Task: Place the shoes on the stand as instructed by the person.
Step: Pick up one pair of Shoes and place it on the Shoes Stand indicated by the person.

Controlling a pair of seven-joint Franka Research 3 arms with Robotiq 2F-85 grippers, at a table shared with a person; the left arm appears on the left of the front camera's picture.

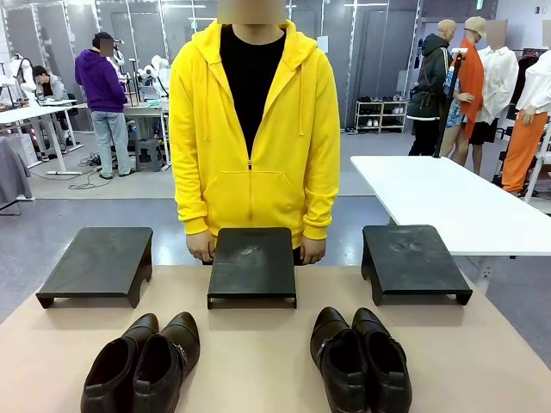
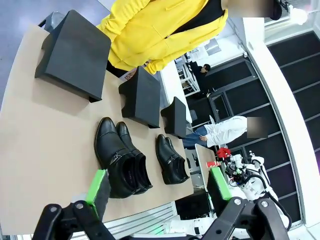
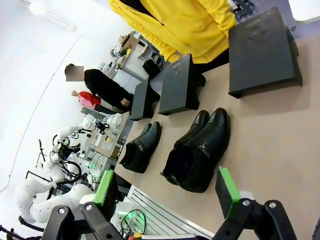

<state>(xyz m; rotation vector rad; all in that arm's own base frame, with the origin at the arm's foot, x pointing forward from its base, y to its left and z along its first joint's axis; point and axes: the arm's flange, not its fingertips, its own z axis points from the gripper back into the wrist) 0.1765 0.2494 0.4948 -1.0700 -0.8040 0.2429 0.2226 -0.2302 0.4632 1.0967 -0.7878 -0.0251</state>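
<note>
Left gripper (image 2: 157,182): above the near side of the table, fingers wide apart, clamped on nothing. Right gripper (image 3: 166,187): same, fingers spread, gripping nothing.

On the tan table (image 1: 258,340), nearest the robot, lie two pairs of black shoes, toes pointing away toward the person. The left pair (image 1: 142,366) and the right pair (image 1: 360,361) are well apart, and within each pair the shoes touch side by side.

Beyond them is a row of three low black stands: left stand (image 1: 97,262), middle stand (image 1: 251,262), right stand (image 1: 413,258). Both pairs sit on the tabletop in front of the gaps between stands.

At the far edge, behind the middle stand, is the person (image 1: 254,129) in a yellow hoodie. One hand (image 1: 200,245) and the other hand (image 1: 312,249) hang low by its rear corners.
</note>
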